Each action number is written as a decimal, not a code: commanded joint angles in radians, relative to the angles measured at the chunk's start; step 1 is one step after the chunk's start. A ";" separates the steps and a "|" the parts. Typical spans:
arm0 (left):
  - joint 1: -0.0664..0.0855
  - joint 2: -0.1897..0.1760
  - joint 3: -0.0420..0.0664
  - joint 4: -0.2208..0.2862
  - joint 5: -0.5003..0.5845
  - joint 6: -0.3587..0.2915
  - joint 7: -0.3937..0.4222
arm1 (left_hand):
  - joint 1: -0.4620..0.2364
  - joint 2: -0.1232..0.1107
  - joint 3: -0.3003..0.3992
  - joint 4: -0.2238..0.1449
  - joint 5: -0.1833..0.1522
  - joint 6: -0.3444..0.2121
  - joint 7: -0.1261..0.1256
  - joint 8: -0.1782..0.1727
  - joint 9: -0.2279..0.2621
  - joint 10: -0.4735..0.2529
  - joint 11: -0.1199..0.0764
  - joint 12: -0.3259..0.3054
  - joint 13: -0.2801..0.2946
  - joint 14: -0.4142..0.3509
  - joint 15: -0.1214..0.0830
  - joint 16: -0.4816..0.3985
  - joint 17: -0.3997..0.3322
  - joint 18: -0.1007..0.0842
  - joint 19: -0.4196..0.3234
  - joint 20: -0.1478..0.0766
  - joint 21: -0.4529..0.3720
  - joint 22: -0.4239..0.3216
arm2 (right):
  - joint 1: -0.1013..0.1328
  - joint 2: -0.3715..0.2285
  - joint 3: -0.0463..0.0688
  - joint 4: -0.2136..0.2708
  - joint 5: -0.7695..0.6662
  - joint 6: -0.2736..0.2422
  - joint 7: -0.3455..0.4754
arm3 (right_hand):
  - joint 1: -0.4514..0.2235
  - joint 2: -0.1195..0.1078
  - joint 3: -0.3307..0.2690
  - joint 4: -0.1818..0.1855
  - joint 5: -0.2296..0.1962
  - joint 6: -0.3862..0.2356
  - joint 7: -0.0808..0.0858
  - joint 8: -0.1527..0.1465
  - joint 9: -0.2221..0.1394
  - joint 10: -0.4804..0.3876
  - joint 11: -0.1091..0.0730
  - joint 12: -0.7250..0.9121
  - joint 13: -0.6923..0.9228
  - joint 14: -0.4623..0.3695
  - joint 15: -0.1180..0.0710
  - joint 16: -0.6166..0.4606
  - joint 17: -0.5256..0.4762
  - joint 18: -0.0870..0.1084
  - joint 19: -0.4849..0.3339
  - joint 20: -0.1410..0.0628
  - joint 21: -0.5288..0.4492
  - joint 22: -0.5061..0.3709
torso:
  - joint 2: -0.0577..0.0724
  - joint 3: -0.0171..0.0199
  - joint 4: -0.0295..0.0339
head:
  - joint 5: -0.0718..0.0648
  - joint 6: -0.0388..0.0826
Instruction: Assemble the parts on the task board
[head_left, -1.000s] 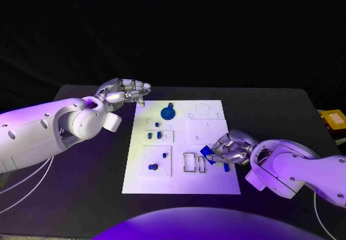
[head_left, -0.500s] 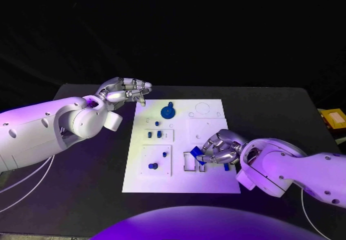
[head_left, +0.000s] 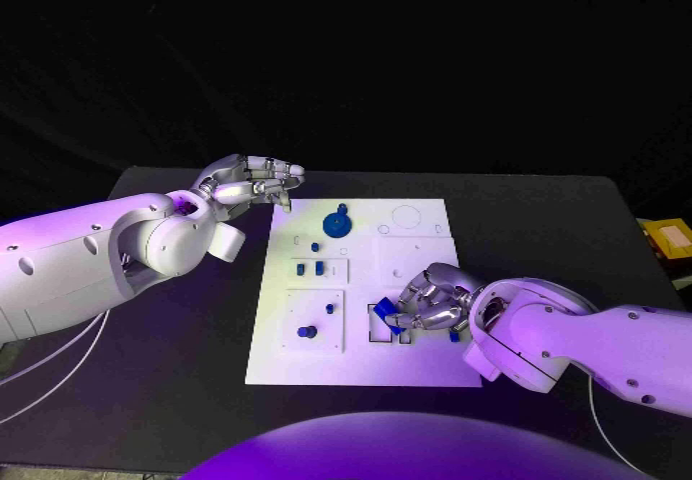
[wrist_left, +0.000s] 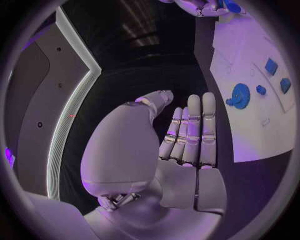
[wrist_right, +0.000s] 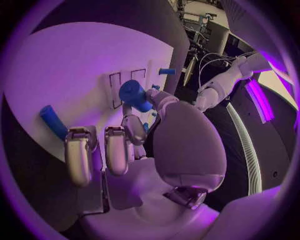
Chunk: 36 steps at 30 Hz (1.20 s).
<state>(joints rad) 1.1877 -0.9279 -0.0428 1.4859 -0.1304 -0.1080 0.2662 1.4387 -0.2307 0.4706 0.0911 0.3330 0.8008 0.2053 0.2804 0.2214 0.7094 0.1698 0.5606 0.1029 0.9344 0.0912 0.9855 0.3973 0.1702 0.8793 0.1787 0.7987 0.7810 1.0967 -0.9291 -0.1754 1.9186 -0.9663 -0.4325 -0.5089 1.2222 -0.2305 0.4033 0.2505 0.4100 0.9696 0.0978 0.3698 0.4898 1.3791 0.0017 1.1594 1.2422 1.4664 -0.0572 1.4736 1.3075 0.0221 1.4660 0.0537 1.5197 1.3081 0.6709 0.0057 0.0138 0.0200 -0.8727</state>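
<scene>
Carrying a blue part (head_left: 384, 313) pinched in its fingers, right hand (head_left: 430, 300) has moved left over the board's (head_left: 433, 368) slots (head_left: 389, 324); insertion looks next. Left hand (head_left: 248, 180) stays curled, empty.

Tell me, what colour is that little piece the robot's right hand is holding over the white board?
Blue. The part pinched in the right hand shows best in the right wrist view.

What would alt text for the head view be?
The robot's right silver many-fingered hand holds a small blue part over the rectangular slots near the front of the white task board. Its left silver hand hovers by the board's far left corner, holding nothing. A blue gear-shaped disc and other small blue parts sit on the board.
</scene>
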 joint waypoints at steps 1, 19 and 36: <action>0.001 0.000 0.001 0.004 0.005 0.019 0.003 | -0.003 0.009 -0.004 -0.003 0.004 -0.003 0.021 0.000 -0.001 -0.005 -0.001 0.005 -0.001 -0.004 0.000 -0.004 -0.002 0.014 0.000 0.003 -0.004 -0.001 | -0.004 0.008 0.000 -0.007 -0.021 0.038 -0.018 | -0.020 -0.001 -0.004 0.009 -0.030 0.014 -0.016 0.032 0.026 0.005 0.002 -0.004 0.000 0.066 -0.005 0.002 0.070 -0.011 0.085 -0.007 0.004 0.249 | 0.000 0.0002 -0.0001 | 0.001 0.000; 0.001 -0.005 0.001 0.006 0.005 0.020 0.000 | -0.002 0.009 -0.004 -0.003 0.004 -0.004 0.021 0.000 -0.002 -0.007 -0.001 0.007 -0.002 -0.004 0.000 -0.004 -0.002 0.013 0.000 0.003 -0.004 0.000 | -0.008 0.022 0.000 -0.019 -0.031 0.057 -0.028 | -0.131 0.008 -0.066 0.039 -0.184 0.014 -0.017 0.043 0.035 0.006 0.002 -0.009 0.003 0.066 -0.004 0.000 0.068 -0.011 0.085 -0.005 0.003 0.248 | 0.000 0.0007 -0.0004 | 0.005 0.000; 0.001 -0.004 0.001 0.006 0.005 0.021 -0.003 | -0.002 0.009 -0.004 -0.003 0.004 -0.004 0.021 0.000 -0.002 -0.007 -0.001 0.007 -0.002 -0.004 0.000 -0.004 -0.002 0.013 0.000 0.003 -0.004 0.000 | -0.008 0.018 0.000 -0.014 -0.061 0.063 -0.015 | -0.219 0.014 -0.190 0.041 -0.125 0.008 -0.022 0.057 0.048 0.001 -0.001 -0.022 -0.001 0.064 -0.007 -0.004 0.063 -0.009 0.082 -0.008 -0.004 0.246 | 0.000 0.0015 -0.0012 | 0.003 0.000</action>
<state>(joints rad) 1.1879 -0.9331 -0.0427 1.4892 -0.1304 -0.1039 0.2599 1.4387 -0.2307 0.4706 0.0911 0.3330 0.8008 0.2053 0.2804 0.2214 0.7095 0.1697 0.5605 0.1030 0.9344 0.0912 0.9855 0.3960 0.1703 0.8793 0.1787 0.7987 0.7810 1.0899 -0.9102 -0.1755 1.9015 -1.0012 -0.3874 -0.5231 1.0092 -0.2196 0.2208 0.2909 0.2917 0.9840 0.0767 0.4202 0.5359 1.3791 0.0017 1.1399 1.2420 1.4664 -0.0572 1.4736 1.3074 0.0221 1.4659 0.0538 1.5190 1.3077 0.6700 0.0071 0.0127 0.0238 -0.8727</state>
